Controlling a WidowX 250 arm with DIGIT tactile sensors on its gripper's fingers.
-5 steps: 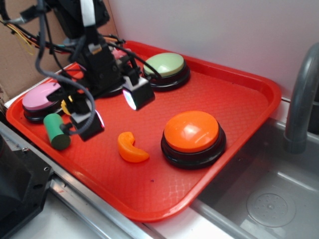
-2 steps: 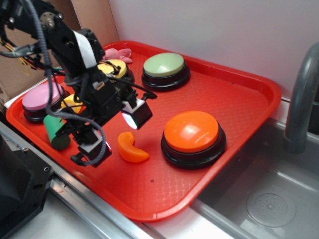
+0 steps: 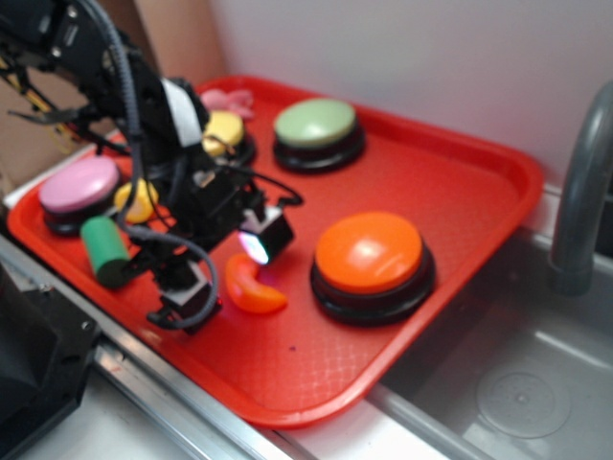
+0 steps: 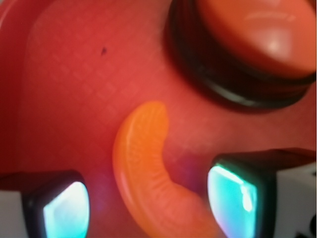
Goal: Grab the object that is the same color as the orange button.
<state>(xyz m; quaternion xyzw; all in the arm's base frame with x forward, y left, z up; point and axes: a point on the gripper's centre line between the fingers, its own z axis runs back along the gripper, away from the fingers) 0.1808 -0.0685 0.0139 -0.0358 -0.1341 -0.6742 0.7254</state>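
Note:
The small orange crescent object (image 3: 251, 286) (image 4: 148, 173) lies on the red tray (image 3: 421, 192), just left of the big orange button (image 3: 370, 252) (image 4: 257, 29) on its black base. My gripper (image 3: 222, 270) (image 4: 148, 210) is low over the tray and open. Its two glowing fingertips stand either side of the crescent, with a gap between each pad and the toy. In the wrist view the crescent's lower end runs out of the bottom of the picture between the pads.
A green cylinder (image 3: 105, 251), a yellow corn toy (image 3: 137, 200) and a pink button (image 3: 77, 189) sit at the tray's left. Yellow (image 3: 225, 129) and green (image 3: 314, 125) buttons stand at the back. A sink (image 3: 517, 383) and a grey faucet (image 3: 579, 201) lie to the right.
My gripper has come down and forward from above the tray's left side, and its open fingers now straddle the crescent. The crescent and the buttons have not moved.

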